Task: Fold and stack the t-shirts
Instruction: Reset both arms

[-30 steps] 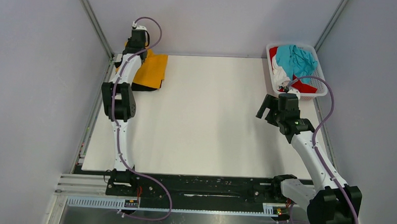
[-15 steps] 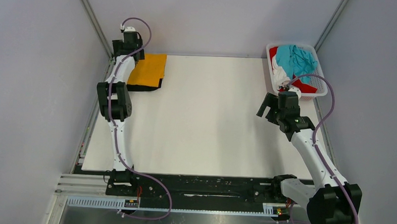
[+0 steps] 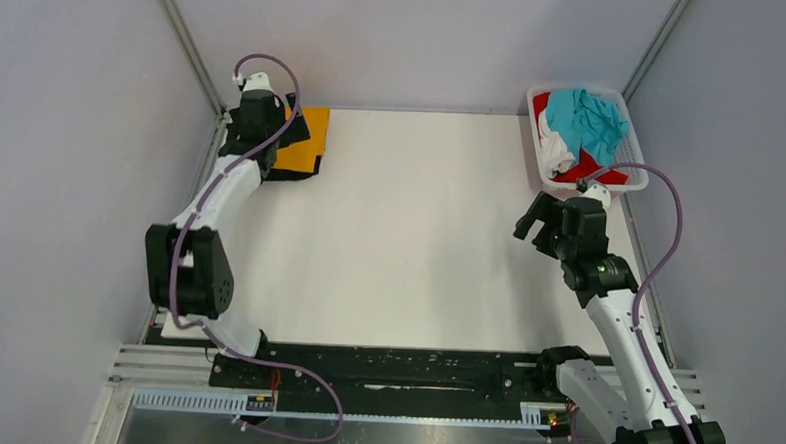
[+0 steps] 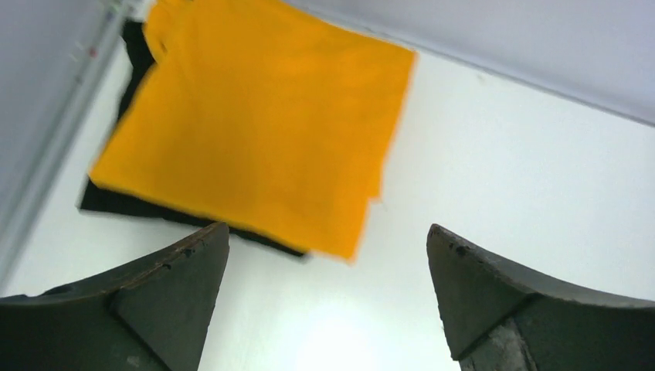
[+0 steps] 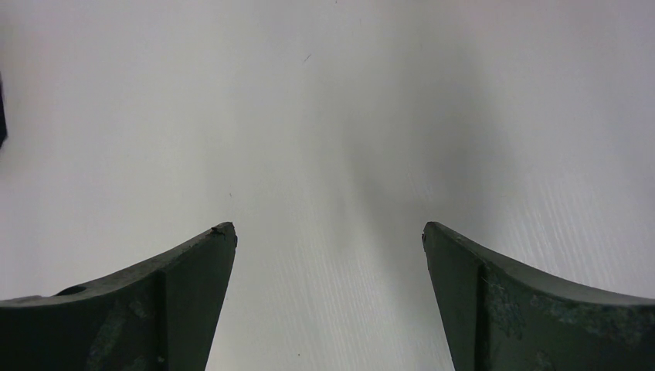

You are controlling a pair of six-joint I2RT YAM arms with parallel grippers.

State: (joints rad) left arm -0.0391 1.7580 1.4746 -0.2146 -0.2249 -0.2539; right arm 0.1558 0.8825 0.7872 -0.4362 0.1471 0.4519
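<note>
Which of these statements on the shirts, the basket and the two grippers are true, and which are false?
1. The orange-yellow shirt lies folded on the black shirt. True.
2. The left gripper is shut on the orange-yellow shirt. False: its fingers stand open and hold nothing.
3. The right gripper is open above bare table. True.
4. The teal shirt lies spread on the table. False: it lies crumpled in the basket.
5. The orange-yellow and black shirts are at the table's far right corner. False: far left corner.
</note>
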